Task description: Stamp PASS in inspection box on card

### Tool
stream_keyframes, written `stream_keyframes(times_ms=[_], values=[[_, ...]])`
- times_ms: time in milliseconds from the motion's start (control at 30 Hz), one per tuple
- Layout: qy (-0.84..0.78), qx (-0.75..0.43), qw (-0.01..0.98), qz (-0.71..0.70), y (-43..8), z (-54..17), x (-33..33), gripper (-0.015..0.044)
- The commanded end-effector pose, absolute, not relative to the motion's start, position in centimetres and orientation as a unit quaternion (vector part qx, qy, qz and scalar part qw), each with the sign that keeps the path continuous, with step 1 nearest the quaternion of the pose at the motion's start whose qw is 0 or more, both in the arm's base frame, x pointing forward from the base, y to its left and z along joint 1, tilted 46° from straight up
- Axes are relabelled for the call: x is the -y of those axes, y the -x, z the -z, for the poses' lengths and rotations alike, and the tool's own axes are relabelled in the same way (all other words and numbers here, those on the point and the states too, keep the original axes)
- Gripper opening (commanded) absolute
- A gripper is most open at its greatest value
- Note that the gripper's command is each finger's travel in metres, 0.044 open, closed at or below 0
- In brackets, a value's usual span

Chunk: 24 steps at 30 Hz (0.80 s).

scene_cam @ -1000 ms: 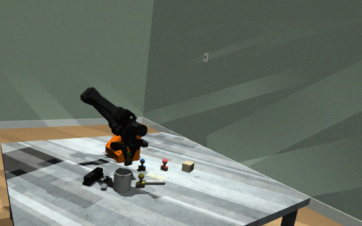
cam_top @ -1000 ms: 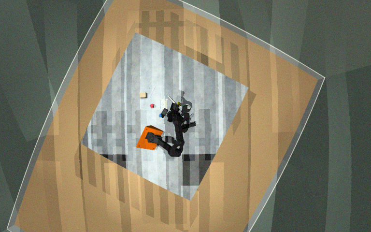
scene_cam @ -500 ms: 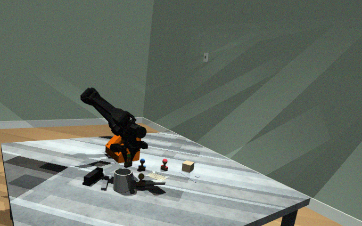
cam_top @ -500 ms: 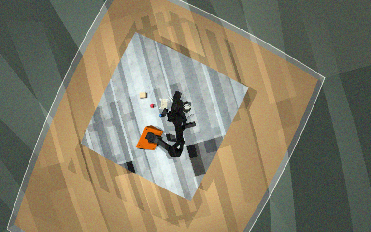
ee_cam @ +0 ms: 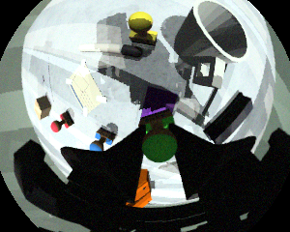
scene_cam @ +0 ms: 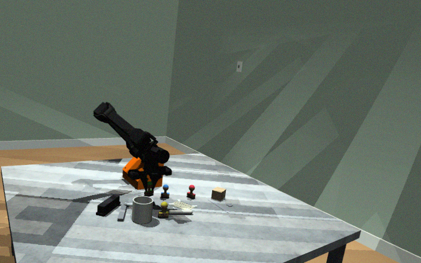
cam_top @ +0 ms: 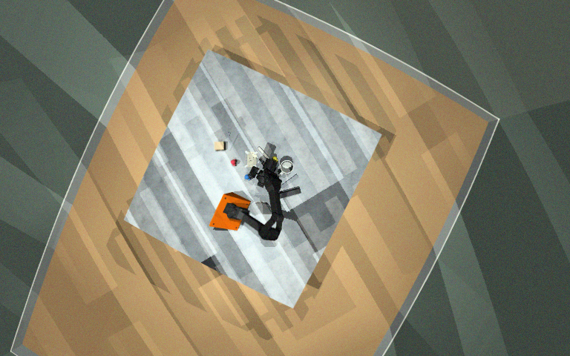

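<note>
My gripper (scene_cam: 149,184) (ee_cam: 157,127) is shut on the green-knobbed stamp (scene_cam: 148,193) (ee_cam: 159,146) and holds it roughly upright. In the wrist view the stamp's base is at the near edge of the purple ink pad (ee_cam: 160,98), which lies in shadow. Whether base and pad touch cannot be told. The pale card (cam_top: 251,159) (scene_cam: 183,205) (ee_cam: 87,90) lies flat to the left of the pad in the wrist view, with small pale pieces at its corners. Its printed lines are too small to read. The stamp's underside is hidden.
A grey mug (cam_top: 286,166) (scene_cam: 142,211) (ee_cam: 188,41), a yellow stamp (scene_cam: 163,210) (ee_cam: 140,22) and a white marker (scene_cam: 181,212) (ee_cam: 103,48) stand or lie beyond the pad. Blue (scene_cam: 165,191) and red (scene_cam: 191,191) stamps, a wooden block (scene_cam: 218,193) and a black bar (scene_cam: 108,205) are around.
</note>
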<state>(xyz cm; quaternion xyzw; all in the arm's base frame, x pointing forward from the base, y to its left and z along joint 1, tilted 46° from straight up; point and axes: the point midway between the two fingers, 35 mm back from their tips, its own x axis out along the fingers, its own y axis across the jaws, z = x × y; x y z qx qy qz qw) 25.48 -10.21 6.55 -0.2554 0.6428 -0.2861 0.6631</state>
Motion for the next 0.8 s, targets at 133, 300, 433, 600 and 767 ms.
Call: stream_keyframes(times_ms=[133,300,433,600,767], values=[[0.259,-0.644,0.660,0.287,-25.4,-6.1,10.7,0.0000],[0.259,-0.644,0.660,0.287,-25.3,-5.9,11.0,0.0000],[0.259,-0.644,0.660,0.287,-25.3,-5.7,11.2,0.0000],[0.259,-0.644,0.660,0.287,-25.3,-5.5,11.4,0.0000],[0.259,-0.644,0.660,0.287,-25.3,-5.3,11.7,0.0000]])
